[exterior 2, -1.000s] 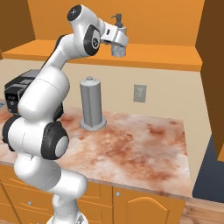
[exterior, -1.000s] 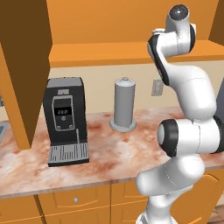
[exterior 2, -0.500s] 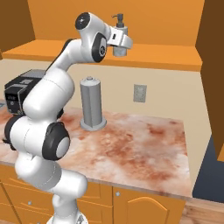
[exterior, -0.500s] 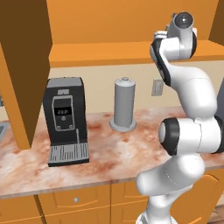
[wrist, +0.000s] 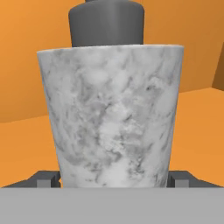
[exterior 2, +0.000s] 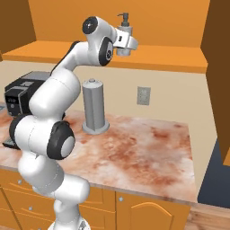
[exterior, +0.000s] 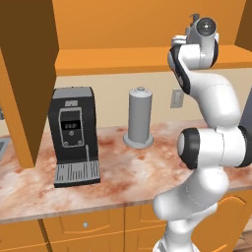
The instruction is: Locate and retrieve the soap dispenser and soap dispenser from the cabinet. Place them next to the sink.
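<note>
The gripper (exterior 2: 124,46) clasped the grey soap dispenser (wrist: 109,118) (mottled, dark pump). It hung above the shelf board (exterior 2: 170,59) of the cabinet (exterior 2: 179,27).

Even, bright rendered light from above; soft shadows beneath the cabinet (exterior: 29,74) and around objects on the table (exterior 2: 148,148). No glare; coarse pixelation, slight softness in the close hand view.

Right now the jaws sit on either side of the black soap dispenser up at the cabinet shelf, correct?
Not black: the bottle between the jaws is the mottled light grey soap dispenser with a dark grey pump, as the hand view shows. It is indeed up at the cabinet shelf.
</note>
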Motion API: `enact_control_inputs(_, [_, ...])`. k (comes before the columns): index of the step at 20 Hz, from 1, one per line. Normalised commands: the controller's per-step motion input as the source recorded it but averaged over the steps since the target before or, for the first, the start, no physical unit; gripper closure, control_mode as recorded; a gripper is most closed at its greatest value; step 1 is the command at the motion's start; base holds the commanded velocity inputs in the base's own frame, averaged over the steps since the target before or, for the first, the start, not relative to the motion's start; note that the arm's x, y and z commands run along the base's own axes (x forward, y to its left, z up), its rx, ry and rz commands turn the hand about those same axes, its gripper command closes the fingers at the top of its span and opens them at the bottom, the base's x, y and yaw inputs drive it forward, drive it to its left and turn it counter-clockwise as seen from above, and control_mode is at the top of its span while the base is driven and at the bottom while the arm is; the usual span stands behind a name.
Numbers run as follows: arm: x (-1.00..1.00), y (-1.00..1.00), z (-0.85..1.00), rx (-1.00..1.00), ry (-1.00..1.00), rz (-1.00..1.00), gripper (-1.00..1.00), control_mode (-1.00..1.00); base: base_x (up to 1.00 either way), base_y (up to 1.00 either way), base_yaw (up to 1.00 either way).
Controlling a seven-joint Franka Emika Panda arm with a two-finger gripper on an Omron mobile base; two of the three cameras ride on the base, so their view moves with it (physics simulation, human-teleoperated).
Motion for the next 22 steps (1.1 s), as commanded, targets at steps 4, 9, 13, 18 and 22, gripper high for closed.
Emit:
enact_control_inputs(4, [-0.02,0.00,0.00,0.00,0.00,0.03,1.00,-1.00,0.00,0.00,0.00])
enact_control_inputs(9, [-0.27,0.00,0.05,0.00,-0.07,0.00,1.00,-1.00,0.00,0.00,0.00])
enact_control_inputs(13, [-0.21,0.12,0.17,0.00,-0.10,0.00,1.00,-1.00,0.00,0.00,0.00])
enact_control_inputs(18, [-0.08,0.09,0.02,-0.01,0.01,-0.01,1.00,-1.00,0.00,0.00,0.00])
enact_control_inputs(22, [-0.58,0.24,0.18,-0.07,0.04,0.00,1.00,-1.00,0.00,0.00,0.00])
